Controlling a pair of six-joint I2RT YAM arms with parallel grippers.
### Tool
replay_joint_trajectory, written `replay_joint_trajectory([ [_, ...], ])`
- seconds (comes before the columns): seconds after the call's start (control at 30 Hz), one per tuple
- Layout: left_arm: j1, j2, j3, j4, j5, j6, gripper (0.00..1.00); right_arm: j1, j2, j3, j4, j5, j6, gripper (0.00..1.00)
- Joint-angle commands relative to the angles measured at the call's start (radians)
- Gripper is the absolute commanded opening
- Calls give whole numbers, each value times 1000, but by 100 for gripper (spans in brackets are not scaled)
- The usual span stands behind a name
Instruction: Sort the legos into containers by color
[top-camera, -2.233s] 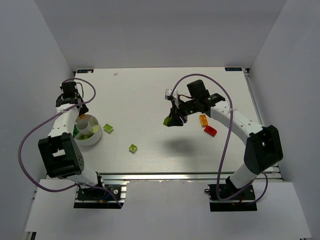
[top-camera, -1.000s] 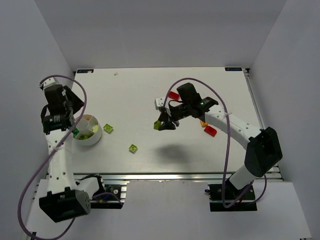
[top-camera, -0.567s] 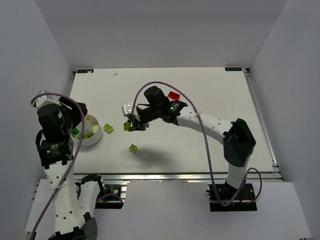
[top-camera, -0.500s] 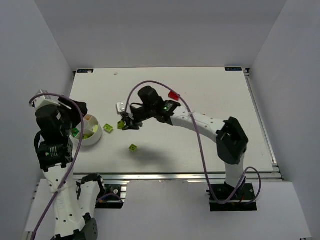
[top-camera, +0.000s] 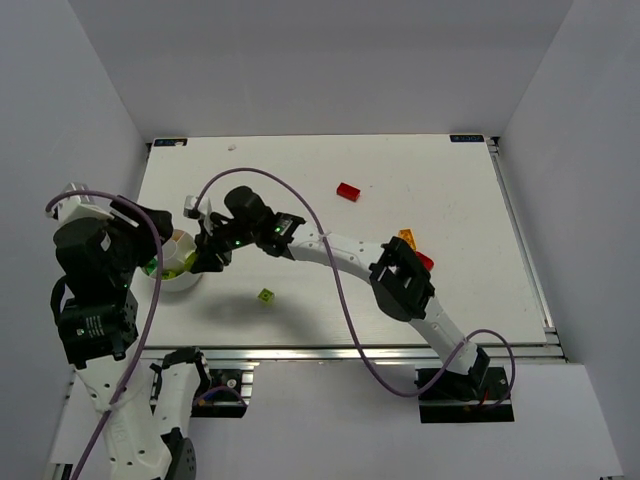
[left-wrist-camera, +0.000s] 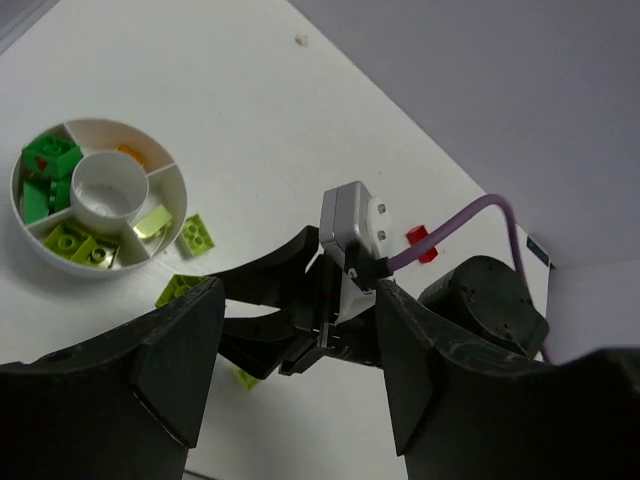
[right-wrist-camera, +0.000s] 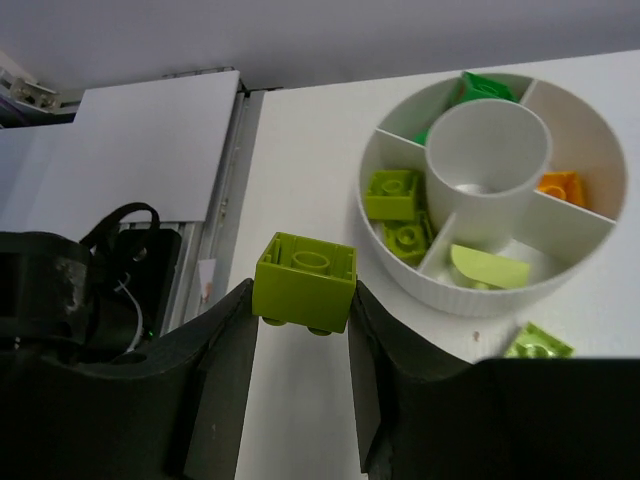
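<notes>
Jaws, right gripper (right-wrist-camera: 300, 300): clenched on one lime green brick (right-wrist-camera: 305, 268), studs down, pinched by two opposite side faces.
Jaws, left gripper (left-wrist-camera: 298, 292): spread apart with nothing between them. That arm was raised high, looking down on the white dish (left-wrist-camera: 108, 190).

Held item, location: it hung above the table (right-wrist-camera: 300, 130), just beside the dish wall on the side of the lime section, and over no compartment yet.

Dish contents, right wrist view:
- lime bricks (right-wrist-camera: 393, 192) in one outer section
- dark green bricks (right-wrist-camera: 480, 88) in the neighbouring section
- one orange brick (right-wrist-camera: 560, 186) on the opposite side
- one pale yellow-green piece (right-wrist-camera: 490, 266) in another section

Loose stock:
- flat lime piece (right-wrist-camera: 535, 343), close against the dish wall
- small lime brick (top-camera: 265, 295), on open table near the dish
- red brick (top-camera: 348, 191), well apart on the far side

Handling note, as a judgement: the step in hand was delivery of the held brick.
- It would go best carried sideways until it sat squarely over the section already holding lime bricks.
- From there it should be lowered close to them before release, so it could not bounce over a divider into the dark green section.
- The fingers should clear the rim, since the light dish would probably slide if nudged.
</notes>
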Motion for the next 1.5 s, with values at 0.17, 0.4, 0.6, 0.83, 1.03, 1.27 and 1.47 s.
replay_joint_trajectory([
  [0.17,5,-74,-125,-76,-17,-11,71,78,-13,1,107,158,-22,0],
  [0.4,5,-38,-198,-83,97,-28,46,43,-197,-294,260,120,-75,0],
  [0.6,6,-34,-265,-8,209,-89,41,-5,-398,-551,374,-27,-62,0],
  [0.83,6,-63,-403,173,462,-162,48,-37,-478,-631,425,-76,-21,0],
  [1.03,5,-107,-491,321,582,-226,68,-57,-504,-646,422,-96,1,0],
  [1.27,6,-157,-543,358,631,-277,68,-71,-536,-678,417,-110,13,0],
  [1.47,6,-169,-543,255,638,-228,67,-91,-530,-672,431,-116,27,0],
])
